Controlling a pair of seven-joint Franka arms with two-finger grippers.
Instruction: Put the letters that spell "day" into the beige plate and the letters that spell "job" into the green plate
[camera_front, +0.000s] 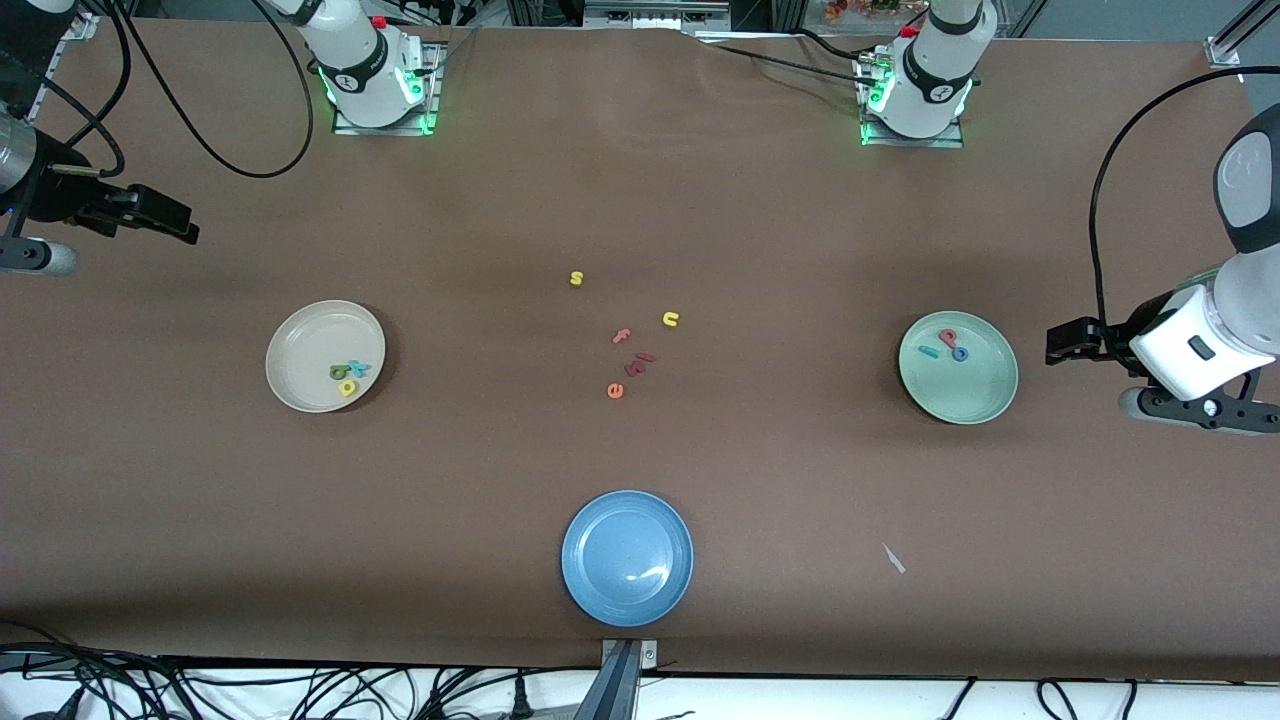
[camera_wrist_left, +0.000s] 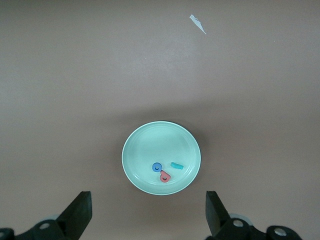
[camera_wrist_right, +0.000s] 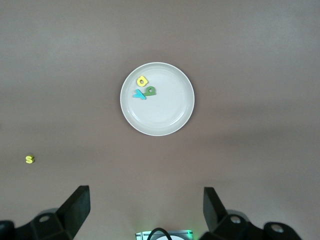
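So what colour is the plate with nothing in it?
Blue. The empty plate sits nearest the front camera, and only the front view shows it.

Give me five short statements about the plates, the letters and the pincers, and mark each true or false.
1. The beige plate holds three letters: olive-green, yellow and teal. True.
2. The green plate is empty. False: a teal letter, a blue ring and a pink-red letter lie in it.
3. The blue plate holds the orange "e". False: it holds no letter; the orange "e" lies on the table, farther from the front camera.
4. Both the left pincer and the right pincer are open and hold nothing. True.
5. The yellow "s" lies in the beige plate. False: it lies on the table.
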